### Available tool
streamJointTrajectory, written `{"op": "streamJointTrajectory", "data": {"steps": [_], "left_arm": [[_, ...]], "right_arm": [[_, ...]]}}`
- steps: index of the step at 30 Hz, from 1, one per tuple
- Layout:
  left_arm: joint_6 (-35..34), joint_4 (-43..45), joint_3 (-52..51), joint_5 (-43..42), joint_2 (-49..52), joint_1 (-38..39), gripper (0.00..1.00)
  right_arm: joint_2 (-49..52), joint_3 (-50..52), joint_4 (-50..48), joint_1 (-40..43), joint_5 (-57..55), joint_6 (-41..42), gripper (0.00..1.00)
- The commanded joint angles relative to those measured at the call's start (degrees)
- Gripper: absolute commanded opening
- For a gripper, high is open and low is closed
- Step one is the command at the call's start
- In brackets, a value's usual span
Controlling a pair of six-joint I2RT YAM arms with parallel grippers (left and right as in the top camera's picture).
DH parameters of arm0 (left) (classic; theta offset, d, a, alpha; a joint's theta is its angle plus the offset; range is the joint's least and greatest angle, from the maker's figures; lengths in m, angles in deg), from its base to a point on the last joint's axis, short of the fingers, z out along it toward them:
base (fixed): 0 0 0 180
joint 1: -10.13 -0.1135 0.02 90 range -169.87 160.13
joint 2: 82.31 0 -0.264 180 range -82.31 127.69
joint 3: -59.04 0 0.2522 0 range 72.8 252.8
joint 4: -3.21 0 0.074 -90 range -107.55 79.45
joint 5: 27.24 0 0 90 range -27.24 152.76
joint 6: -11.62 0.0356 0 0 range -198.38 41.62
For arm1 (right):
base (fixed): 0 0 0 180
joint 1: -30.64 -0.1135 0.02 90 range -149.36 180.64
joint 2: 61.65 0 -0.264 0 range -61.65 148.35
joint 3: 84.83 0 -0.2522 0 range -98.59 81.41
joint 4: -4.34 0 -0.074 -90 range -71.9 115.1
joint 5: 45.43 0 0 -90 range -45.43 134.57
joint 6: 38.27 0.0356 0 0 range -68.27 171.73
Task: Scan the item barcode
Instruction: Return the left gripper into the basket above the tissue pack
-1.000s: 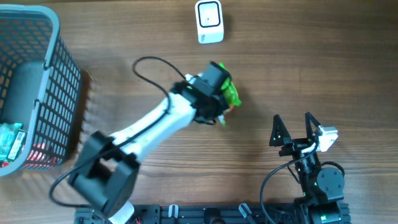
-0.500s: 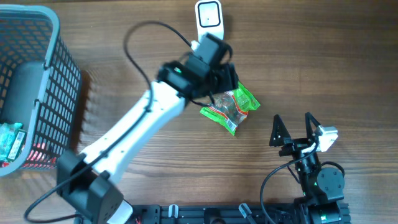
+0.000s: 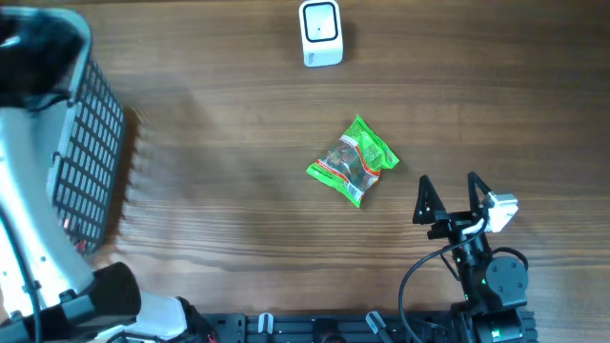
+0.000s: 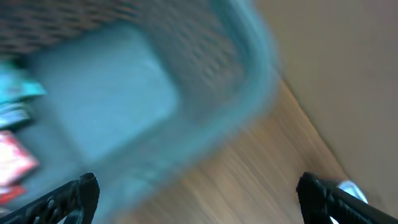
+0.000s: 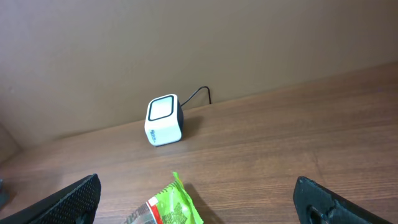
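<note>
The item, a green snack packet with a red band, lies flat on the wooden table right of the middle, held by nothing. The right wrist view shows only its top corner, low between the fingers. The white scanner stands at the far edge, and its window faces the right wrist camera. My right gripper rests open, to the right of the packet and nearer the front. My left gripper is open and empty over the basket rim, in a blurred view.
A grey mesh basket stands at the left edge with a teal packet and a red packet inside. My left arm reaches up along the left side over it. A cable runs behind the scanner.
The left gripper opened and let go of the green packet, which now lies on the table. The left arm then swung far left, over the basket. The right arm has not moved.
</note>
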Motion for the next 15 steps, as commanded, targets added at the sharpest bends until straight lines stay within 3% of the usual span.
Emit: {"op": "streamJointTrajectory", "data": {"steps": [1, 7, 15], "left_arm": [[1.4, -0.5, 0.7, 0.8, -0.3, -10.3, 1.00], [5.9, 0.2, -3.6, 2.0, -0.2, -21.0, 1.00], [4.8, 7.6, -24.1, 3.7, -0.2, -23.0, 1.00]], "right_arm": [[-0.2, 0.0, -0.3, 0.2, -0.4, 0.0, 1.00], [-0.2, 0.0, -0.3, 0.2, -0.4, 0.0, 1.00], [-0.2, 0.0, -0.3, 0.2, -0.4, 0.0, 1.00]]}}
